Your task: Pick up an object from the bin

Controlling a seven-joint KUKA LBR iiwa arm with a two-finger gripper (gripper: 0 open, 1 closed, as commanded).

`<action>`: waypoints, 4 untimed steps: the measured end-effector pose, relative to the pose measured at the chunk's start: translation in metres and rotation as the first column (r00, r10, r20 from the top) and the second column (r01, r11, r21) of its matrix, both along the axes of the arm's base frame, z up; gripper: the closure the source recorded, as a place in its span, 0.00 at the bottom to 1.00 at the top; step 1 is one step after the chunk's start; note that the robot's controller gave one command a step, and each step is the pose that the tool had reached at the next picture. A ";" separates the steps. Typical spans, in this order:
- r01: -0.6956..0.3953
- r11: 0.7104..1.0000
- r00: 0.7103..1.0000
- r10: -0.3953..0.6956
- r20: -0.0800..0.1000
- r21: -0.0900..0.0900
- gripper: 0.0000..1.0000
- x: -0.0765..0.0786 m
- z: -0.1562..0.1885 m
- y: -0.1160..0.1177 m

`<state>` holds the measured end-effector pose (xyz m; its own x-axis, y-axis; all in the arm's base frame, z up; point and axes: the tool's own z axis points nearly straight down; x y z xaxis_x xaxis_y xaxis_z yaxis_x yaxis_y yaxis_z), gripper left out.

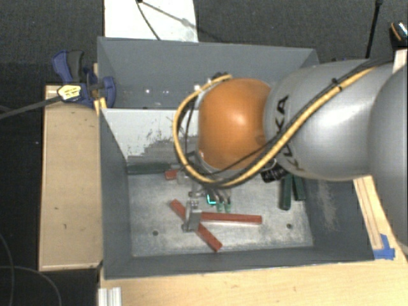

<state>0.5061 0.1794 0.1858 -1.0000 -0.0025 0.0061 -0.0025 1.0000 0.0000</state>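
Note:
My gripper [191,219] is low over the bin floor, left of centre, under the orange wrist cover. It stands among red sticks. A long red stick [233,219] lies flat just to its right, with one end touching or next to the gripper. A short red stick [210,238] lies slanted just below it, and another short one [176,206] sits just to its upper left. I see nothing lifted off the floor.
A small red piece [170,174] lies near the back left beside a dark grey bar [146,167]. A dark green tool-like thing [285,193] sits at the right, partly under the arm. The arm hides the bin's back right.

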 end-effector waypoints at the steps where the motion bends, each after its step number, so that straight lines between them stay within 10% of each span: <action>1: -0.035 0.999 0.999 0.035 0.001 -0.001 0.00 -0.015 -0.119 -0.040; 2: -0.030 1.000 0.999 0.030 0.011 0.003 1.00 -0.012 -0.114 -0.038; 3: -0.027 1.000 1.000 0.027 0.007 0.002 0.00 -0.013 -0.115 -0.038; 4: -0.023 1.000 1.000 0.023 0.011 0.003 1.00 -0.012 -0.114 -0.038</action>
<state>0.4938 0.1415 0.0716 -0.9997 -0.0256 -0.0046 -0.0257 0.9997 0.0032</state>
